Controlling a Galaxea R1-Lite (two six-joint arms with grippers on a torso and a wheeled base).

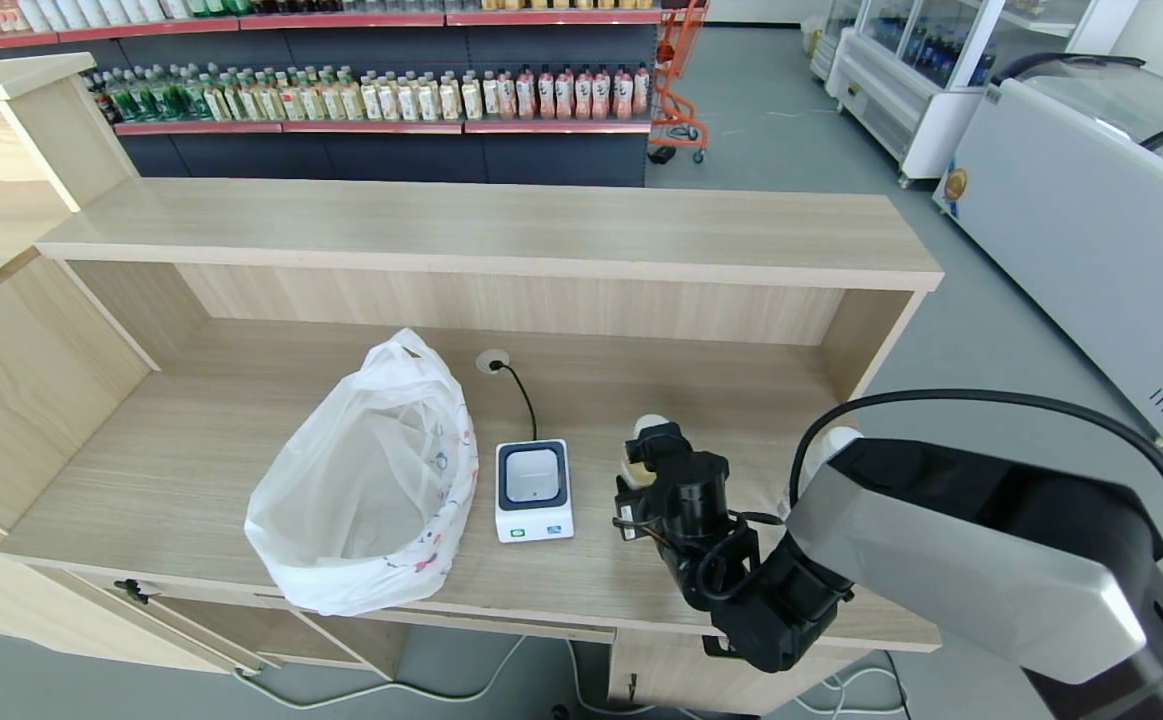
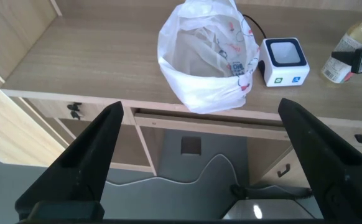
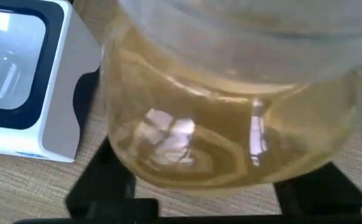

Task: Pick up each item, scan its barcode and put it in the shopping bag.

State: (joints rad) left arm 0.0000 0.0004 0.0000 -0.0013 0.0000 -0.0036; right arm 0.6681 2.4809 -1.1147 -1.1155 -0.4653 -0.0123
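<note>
**Bottle (image 1: 649, 426) in right claw (image 1: 647, 448), beside scanner (image 1: 533, 490)**

Right claw is closed around the bottle, just right of the scanner. Right wrist view: clear wall, pale yellow liquid inside. Left wrist view: the bottle's label, print too small to read; coloured marks on the scanner front, also illegible. Shopping bag (image 1: 371, 480) stands open on the tabletop (image 1: 191, 450) left of the scanner, with a printed pattern on its side and crumpled film within. Left claw (image 2: 201, 109) is spread open, out in front of the tabletop's near edge.
</note>
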